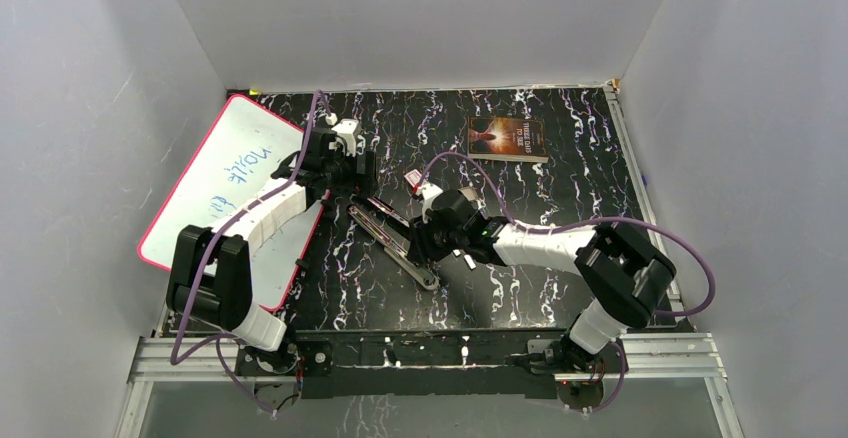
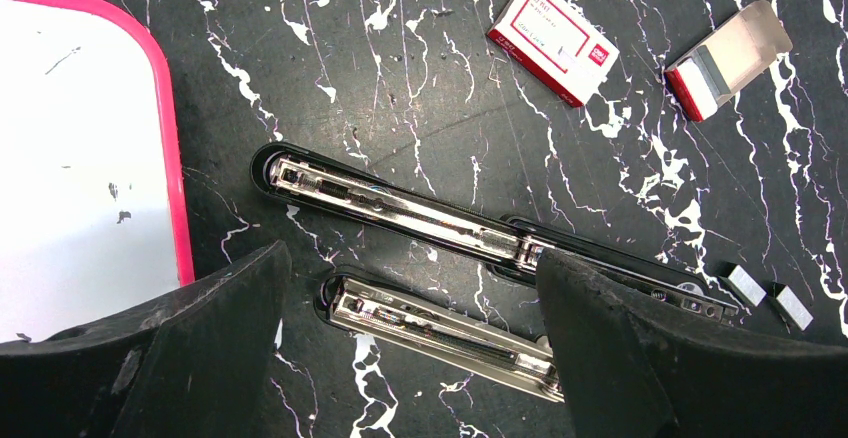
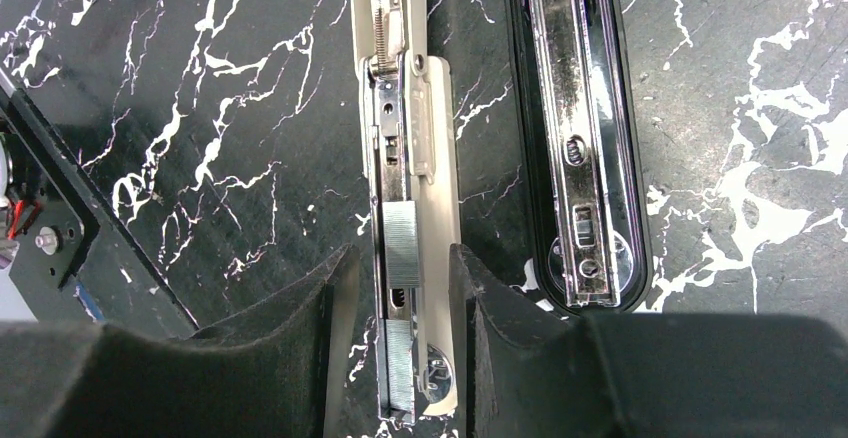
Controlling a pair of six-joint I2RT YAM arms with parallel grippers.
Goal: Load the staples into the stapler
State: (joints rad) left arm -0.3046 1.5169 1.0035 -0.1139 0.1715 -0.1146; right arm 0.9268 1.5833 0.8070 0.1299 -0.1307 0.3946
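Black marbled desk (image 1: 560, 288) carries a pink-rimmed whiteboard (image 1: 215, 173) on my left. My left hand (image 2: 408, 268) hangs spread wide above the opened stapler (image 3: 440, 108), grasping nothing. My right hand (image 3: 403, 258) straddles its chrome rail, fingers close on both sides; whether they pinch it I cannot tell. A black-rimmed part (image 3: 575, 108) lies just beside. Two staple boxes, one closed (image 2: 553, 40) and one open (image 2: 725, 58), sit farther off. Staples (image 3: 403, 243) lie in the rail between my right fingers; two loose strips (image 2: 745, 285) lie on the desk.
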